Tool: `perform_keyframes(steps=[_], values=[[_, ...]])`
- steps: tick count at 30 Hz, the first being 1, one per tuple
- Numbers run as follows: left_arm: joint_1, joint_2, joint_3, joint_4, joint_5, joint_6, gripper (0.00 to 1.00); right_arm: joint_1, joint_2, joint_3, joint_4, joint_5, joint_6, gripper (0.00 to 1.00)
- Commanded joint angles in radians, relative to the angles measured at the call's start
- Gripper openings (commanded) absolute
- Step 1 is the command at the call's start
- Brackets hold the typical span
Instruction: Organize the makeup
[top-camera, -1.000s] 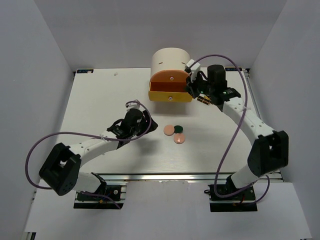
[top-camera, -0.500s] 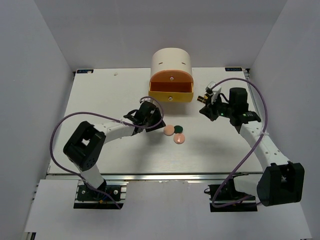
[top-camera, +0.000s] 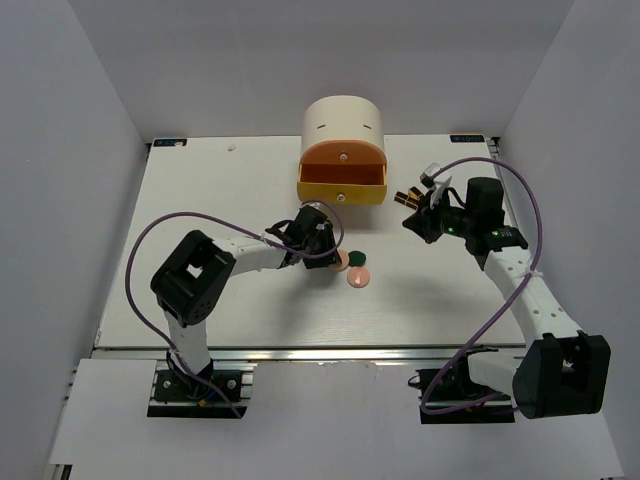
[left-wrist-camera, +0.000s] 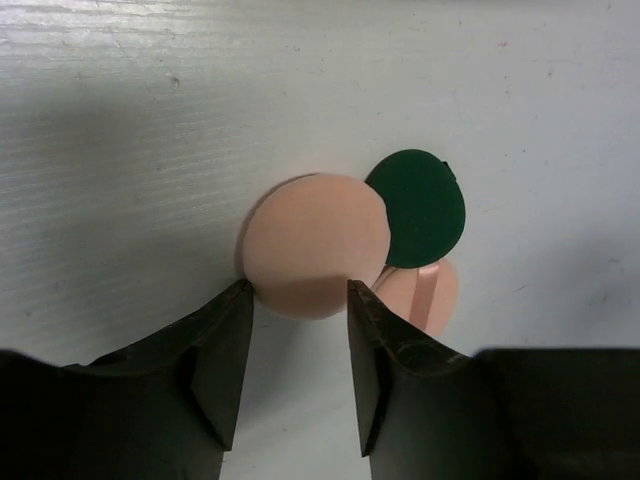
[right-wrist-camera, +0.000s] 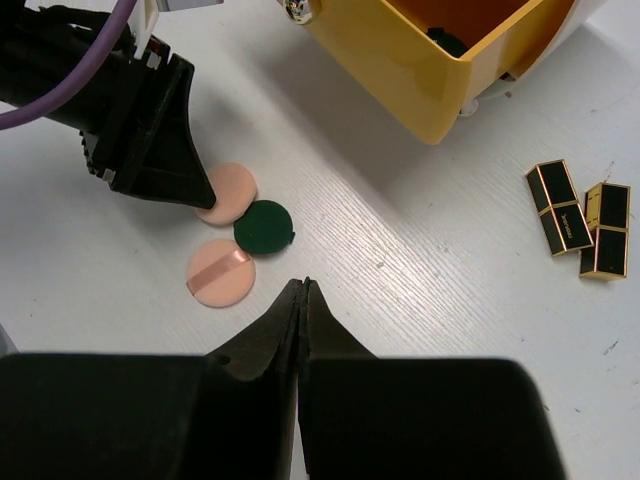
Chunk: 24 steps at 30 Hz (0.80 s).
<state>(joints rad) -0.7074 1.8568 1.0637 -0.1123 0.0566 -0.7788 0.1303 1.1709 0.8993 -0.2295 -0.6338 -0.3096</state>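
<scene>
Three round makeup discs lie together mid-table: a plain pink disc (left-wrist-camera: 315, 245), a dark green disc (left-wrist-camera: 420, 205) and a pink disc with a ribbon strap (right-wrist-camera: 221, 272). My left gripper (left-wrist-camera: 300, 290) is open, its fingertips flanking the near edge of the plain pink disc (top-camera: 343, 260). Two black-and-gold lipstick tubes (right-wrist-camera: 558, 207) lie right of the drawer, also in the top view (top-camera: 405, 197). My right gripper (right-wrist-camera: 303, 285) is shut and empty, hovering over bare table between discs and tubes (top-camera: 415, 224).
The cream cylindrical cabinet (top-camera: 343, 122) stands at the back with its yellow drawer (top-camera: 342, 186) pulled open. A dark item (right-wrist-camera: 445, 40) lies inside the drawer (right-wrist-camera: 400, 55). White walls enclose the table on three sides.
My left arm has reached right to the pink disc, its jaws narrowing. My right gripper has pulled back from the drawer's right side and shut.
</scene>
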Motion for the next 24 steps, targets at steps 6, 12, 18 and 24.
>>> perform_keyframes(steps=[6,12,18,24], values=[[-0.018,0.033,0.032,-0.033,0.008,0.026,0.43,-0.018,-0.031,-0.017,0.041,-0.040,0.035,0.00],[-0.020,0.022,0.019,-0.027,-0.001,0.026,0.21,-0.026,-0.040,-0.028,0.041,-0.046,0.035,0.00],[-0.020,-0.016,-0.001,-0.010,-0.021,0.029,0.07,-0.032,-0.057,-0.049,0.039,-0.049,0.035,0.00],[-0.020,-0.083,-0.027,0.020,-0.043,0.035,0.00,-0.035,-0.062,-0.054,0.033,-0.049,0.030,0.00]])
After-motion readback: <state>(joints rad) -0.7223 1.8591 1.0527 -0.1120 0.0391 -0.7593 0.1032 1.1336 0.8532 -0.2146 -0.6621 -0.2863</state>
